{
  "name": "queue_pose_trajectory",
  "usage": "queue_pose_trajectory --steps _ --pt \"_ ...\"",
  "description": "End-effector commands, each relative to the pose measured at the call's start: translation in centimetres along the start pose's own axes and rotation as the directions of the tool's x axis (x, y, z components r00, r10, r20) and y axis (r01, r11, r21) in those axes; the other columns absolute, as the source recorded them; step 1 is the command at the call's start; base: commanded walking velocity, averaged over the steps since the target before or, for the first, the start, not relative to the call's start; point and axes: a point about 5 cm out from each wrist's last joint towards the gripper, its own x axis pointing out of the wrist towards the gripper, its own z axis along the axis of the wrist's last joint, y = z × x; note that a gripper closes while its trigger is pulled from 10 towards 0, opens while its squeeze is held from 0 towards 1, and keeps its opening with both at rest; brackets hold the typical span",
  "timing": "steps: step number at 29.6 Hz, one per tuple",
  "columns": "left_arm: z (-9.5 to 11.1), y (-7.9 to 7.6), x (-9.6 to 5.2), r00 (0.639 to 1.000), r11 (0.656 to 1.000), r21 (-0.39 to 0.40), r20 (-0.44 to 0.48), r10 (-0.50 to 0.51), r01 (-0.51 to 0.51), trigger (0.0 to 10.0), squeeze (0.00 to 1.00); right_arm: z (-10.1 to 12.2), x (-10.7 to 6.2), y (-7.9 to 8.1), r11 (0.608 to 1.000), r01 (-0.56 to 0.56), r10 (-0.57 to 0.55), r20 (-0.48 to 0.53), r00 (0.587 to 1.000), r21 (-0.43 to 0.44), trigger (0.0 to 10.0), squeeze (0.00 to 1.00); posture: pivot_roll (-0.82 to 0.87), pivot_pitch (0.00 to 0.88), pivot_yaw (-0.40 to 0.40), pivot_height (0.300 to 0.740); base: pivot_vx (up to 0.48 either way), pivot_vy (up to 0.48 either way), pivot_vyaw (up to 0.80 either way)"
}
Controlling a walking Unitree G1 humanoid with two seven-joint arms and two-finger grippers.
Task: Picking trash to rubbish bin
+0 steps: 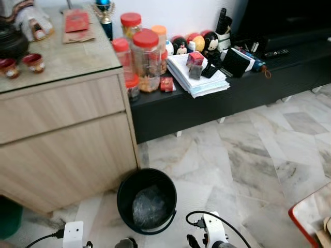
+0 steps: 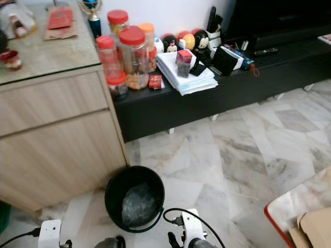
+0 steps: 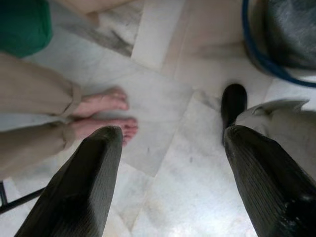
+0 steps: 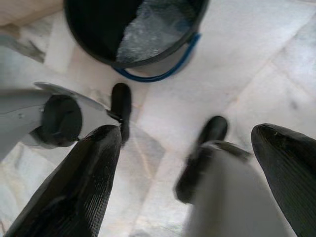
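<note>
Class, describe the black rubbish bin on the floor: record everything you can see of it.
The rubbish bin is a round black bucket, plastic by its look, standing upright and open on the marble floor just in front of the wooden cabinet. A thin blue handle hangs down against its outside. Inside lies something crumpled, greyish and shiny, perhaps plastic film. No gripper touches it.
</note>
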Motion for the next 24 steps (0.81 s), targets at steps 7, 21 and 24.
queue_pose_trajectory --steps 7,21,24 --pt "-0.54 0.03 -0.1 1.0 1.0 -0.014 -0.017 0.002 -0.002 10.0 0.0 -0.51 -0.07 0.02 1.0 -0.002 0.002 -0.01 1.0 0.022 10.0 0.0 0.15 0.119 -0.02 0.728 -0.275 0.0 0.0" --pt "-0.65 -0.07 -0.13 1.0 1.0 -0.019 -0.019 0.001 -0.001 10.0 0.0 -0.45 -0.08 -0.03 1.0 -0.003 0.003 -0.006 1.0 0.021 10.0 0.0 0.15 0.117 -0.025 0.728 -0.277 0.0 0.0" --pt "-0.6 -0.11 -0.12 1.0 1.0 -0.019 -0.017 0.001 -0.001 10.0 0.0 -0.38 -0.08 -0.05 1.0 -0.001 0.001 -0.003 1.0 0.02 10.0 0.0 0.15 0.118 -0.025 0.728 -0.276 0.0 0.0"
